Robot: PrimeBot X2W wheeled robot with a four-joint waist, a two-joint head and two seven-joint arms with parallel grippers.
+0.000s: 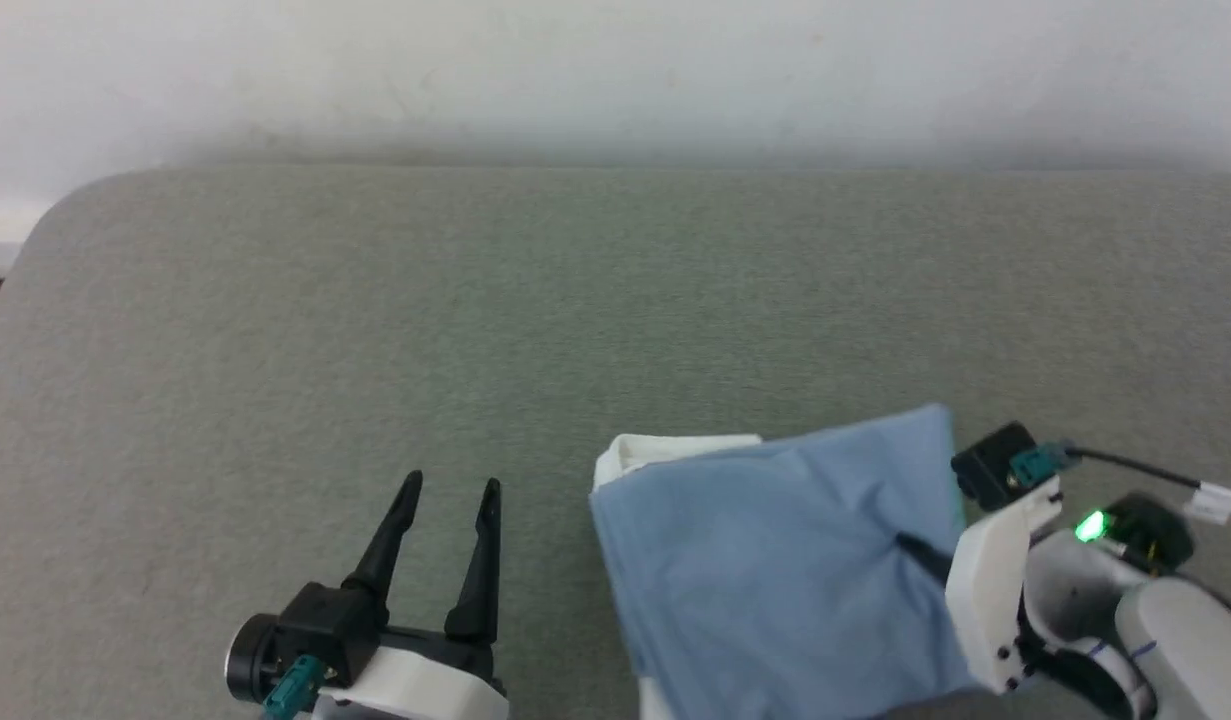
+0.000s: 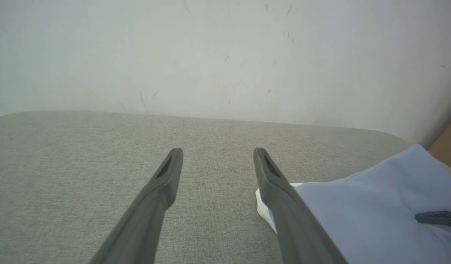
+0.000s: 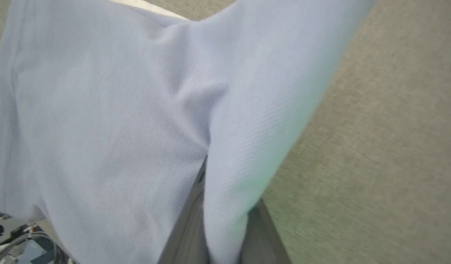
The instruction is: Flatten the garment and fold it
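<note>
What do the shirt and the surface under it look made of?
The shirt: a matte knit, possibly cotton piqué; the right wrist view shows a fine pebbled texture and soft creases. The surface: grey-green woven cloth, matte, with a visible coarse grain; what lies beneath it cannot be told.

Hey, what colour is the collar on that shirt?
The collar is white, against the light blue shirt. The head view shows it best.
</note>
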